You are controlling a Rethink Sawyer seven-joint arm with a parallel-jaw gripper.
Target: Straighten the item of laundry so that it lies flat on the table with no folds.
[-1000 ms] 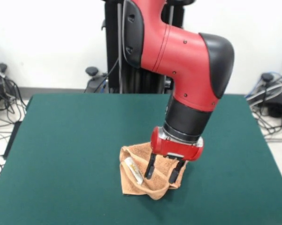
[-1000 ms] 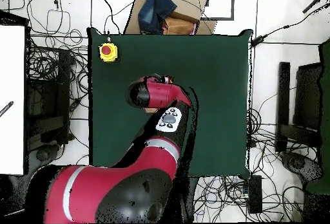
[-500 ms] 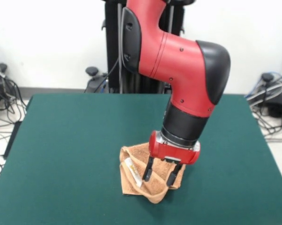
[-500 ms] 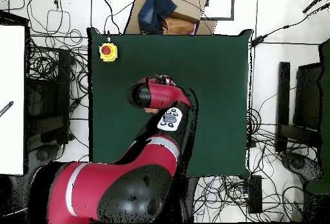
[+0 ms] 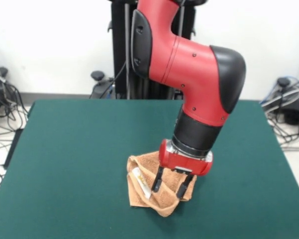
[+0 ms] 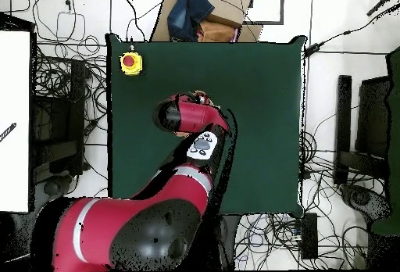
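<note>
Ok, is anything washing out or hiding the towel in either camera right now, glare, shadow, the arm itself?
Front view: even light, no glare; the crumpled orange-tan terry towel shows clearly on the dark green table, with the open black claw covering its middle. Overhead view: the red and black arm hides nearly all of the towel.

Red arm, black joints, visible screws
</note>
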